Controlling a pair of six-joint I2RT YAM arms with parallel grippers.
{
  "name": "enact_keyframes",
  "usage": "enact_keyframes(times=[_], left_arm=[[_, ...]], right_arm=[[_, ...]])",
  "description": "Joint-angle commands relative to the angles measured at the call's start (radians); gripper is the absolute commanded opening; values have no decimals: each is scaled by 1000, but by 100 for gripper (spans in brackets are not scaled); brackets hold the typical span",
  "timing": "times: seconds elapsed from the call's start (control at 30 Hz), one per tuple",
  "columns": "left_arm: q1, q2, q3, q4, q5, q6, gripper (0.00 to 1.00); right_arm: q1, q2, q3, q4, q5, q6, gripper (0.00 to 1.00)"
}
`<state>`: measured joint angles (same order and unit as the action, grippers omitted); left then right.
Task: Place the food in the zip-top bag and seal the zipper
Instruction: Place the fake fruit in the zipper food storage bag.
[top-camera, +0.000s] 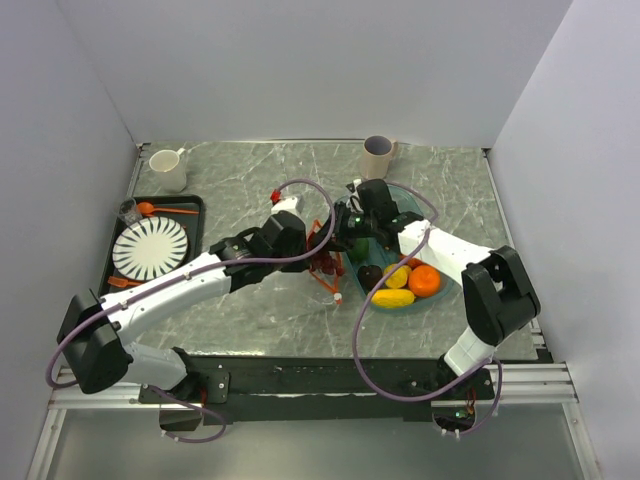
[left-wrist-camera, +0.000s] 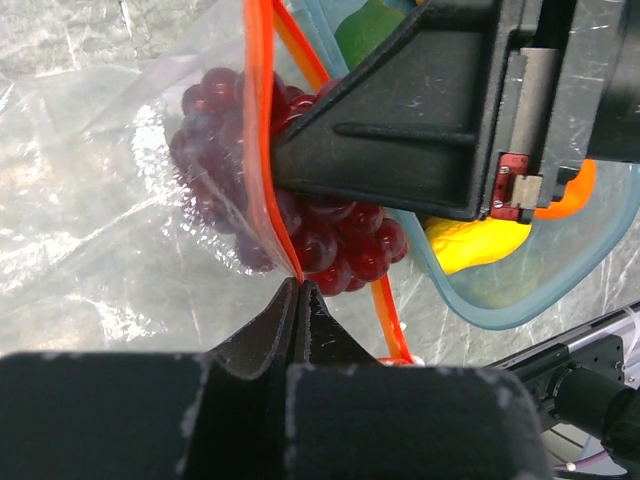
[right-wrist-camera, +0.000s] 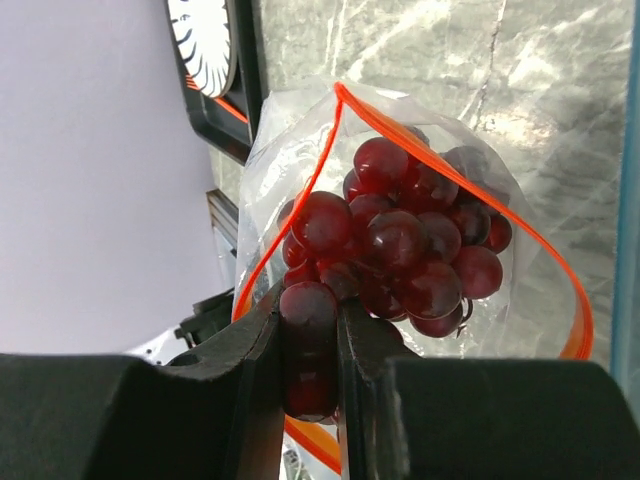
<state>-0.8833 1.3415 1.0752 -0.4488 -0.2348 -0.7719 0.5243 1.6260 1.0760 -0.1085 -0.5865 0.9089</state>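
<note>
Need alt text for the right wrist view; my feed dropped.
The right gripper is shut on a grape of the purple grape bunch, which sits in the open mouth of the clear zip-top bag, ringed by its orange-red zipper. Behind: marble table, and a striped plate in a black tray.

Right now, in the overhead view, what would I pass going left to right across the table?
Black-and-white striped round plate → clear plastic zip-top bag with orange-red strip → tan cylindrical cup → round orange toy fruit.
</note>
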Motion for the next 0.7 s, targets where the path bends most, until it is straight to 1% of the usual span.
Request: enact_keyframes(times=[0.0,0.1,0.17,0.27,0.4,0.43,0.47,0.5,0.57,0.6,0.67], left_arm=[[-17,-4,-8,56,3,-17,1],[-17,-5,0,47,-26,-21,1],[-16,-10,14,38,-47,-26,1],[-17,-27,26,44,-55,-23,1],[-16,-31,35,6,-119,-38,1],[-14,-30,35,-2,-130,-40,1],[-16,-33,32,-8,-138,-47,1],[-16,-36,32,-16,-144,-50,1],[-13,-41,28,-28,-172,-62,1],[-11,-47,28,-33,-179,-66,1],[-6,-54,29,-48,-205,-75,1]], right_arm=[[26,14,24,63,-3,36,0],[45,28,84,-55,48,-66,4],[62,48,102,-91,54,-135,8],[68,52,82,-88,59,-174,11],[75,-27,29,-57,79,-205,17],[75,-37,30,-59,86,-217,20],[75,-43,41,-92,89,-234,29],[77,-52,50,-111,96,-251,35],[82,-63,79,-160,108,-304,42],[80,-83,82,-168,105,-321,48],[80,-104,94,-193,115,-352,52]])
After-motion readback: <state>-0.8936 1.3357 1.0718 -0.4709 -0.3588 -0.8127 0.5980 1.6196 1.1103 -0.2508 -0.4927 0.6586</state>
